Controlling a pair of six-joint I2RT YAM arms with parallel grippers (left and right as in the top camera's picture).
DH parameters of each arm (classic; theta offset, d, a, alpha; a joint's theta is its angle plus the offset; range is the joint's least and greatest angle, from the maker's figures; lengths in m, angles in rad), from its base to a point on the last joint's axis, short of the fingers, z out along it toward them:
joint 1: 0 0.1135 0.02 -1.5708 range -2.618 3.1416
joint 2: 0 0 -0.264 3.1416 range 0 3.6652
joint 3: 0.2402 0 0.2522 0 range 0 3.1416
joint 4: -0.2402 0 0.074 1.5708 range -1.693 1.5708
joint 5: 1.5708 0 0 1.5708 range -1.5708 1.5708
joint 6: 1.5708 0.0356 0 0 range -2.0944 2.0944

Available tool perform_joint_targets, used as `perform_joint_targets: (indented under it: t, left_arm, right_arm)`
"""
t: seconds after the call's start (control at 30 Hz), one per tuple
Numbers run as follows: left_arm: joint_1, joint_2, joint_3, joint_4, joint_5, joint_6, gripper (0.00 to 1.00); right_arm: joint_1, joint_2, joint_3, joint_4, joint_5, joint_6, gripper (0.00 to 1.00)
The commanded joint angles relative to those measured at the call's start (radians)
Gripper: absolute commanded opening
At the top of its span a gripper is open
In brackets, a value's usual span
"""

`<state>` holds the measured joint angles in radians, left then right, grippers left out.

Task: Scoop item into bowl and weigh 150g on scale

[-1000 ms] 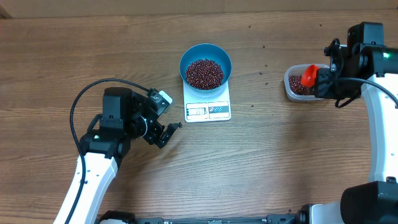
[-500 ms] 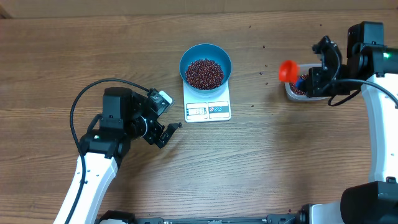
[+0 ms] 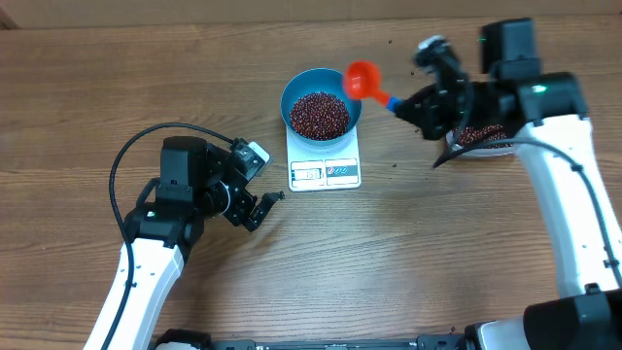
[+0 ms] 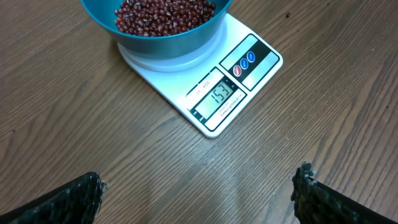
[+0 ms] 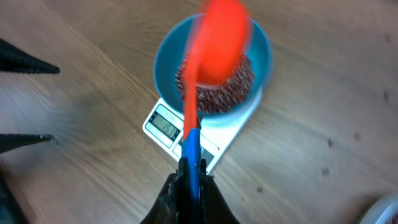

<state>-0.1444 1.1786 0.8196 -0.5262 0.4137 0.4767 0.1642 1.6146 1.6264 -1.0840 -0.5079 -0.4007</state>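
- Left gripper (image 3: 267, 210): nearest item, low over the wooden table (image 3: 437, 253), just left of the scale and not touching it; fingers (image 4: 78, 199) spread wide, nothing between them.
- Scale (image 3: 326, 171): white, flat, mid-table; display reads 153 in the left wrist view; 3 round marks on the label panel.
- Tub (image 3: 486, 149): clear plastic, well right of the scale, partly under the right arm.
- Bowl (image 3: 287, 107): blue, sits on the scale's far half.
- Beans (image 3: 321, 115): maroon heap inside the bowl; more in the tub; a few strays on the wood.
- Right gripper (image 5: 191, 177): fingers pressed together, pinching the scoop's blue handle.
- Scoop (image 3: 362, 78): orange-red head, held in the air over the bowl's right rim; blurred in the right wrist view; contents cannot be told.
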Motion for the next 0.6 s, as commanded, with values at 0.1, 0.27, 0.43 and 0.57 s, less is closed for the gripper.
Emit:
perform_joint_targets:
  t: [0.1,0.27,0.43,0.57]
  left_arm:
    - [0.0,0.0,0.001,0.003,-0.003,-0.01,1.0]
    - [0.0,0.0,0.001,0.003,-0.003,-0.01,1.0]
    - [0.0,0.0,0.001,0.003,-0.003,-0.01,1.0]
    - [0.0,0.0,0.001,0.003,-0.003,-0.01,1.0]
  right_arm:
    - [0.17,-0.03,0.009,0.063,0.274,-0.063,0.04]
    - [0.2,-0.008,0.009,0.08,0.291,-0.061,0.04]
    - [0.2,0.066,0.009,0.104,0.291,-0.034,0.04]
    - [0.2,0.125,0.009,0.118,0.291,-0.034,0.04]
